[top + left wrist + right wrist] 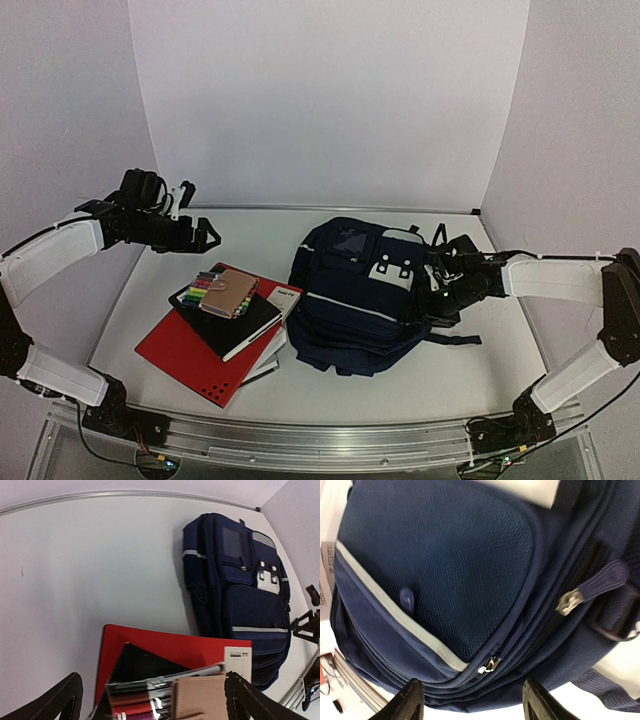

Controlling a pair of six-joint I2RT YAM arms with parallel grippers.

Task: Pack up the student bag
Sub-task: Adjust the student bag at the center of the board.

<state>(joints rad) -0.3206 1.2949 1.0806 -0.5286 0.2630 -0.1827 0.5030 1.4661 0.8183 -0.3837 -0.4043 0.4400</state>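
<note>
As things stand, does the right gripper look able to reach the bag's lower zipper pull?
Likely yes: the right gripper hovers open at the student bag, its lower zipper pull exposed just ahead.

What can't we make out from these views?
- Student bag inside: all views, outer fabric hides it.
- Markers count: left wrist cuts them off at the bottom edge; too small in the top view.
- Books under the black notebook: top view, only edges show.
- White label text: left wrist, too small.
</note>
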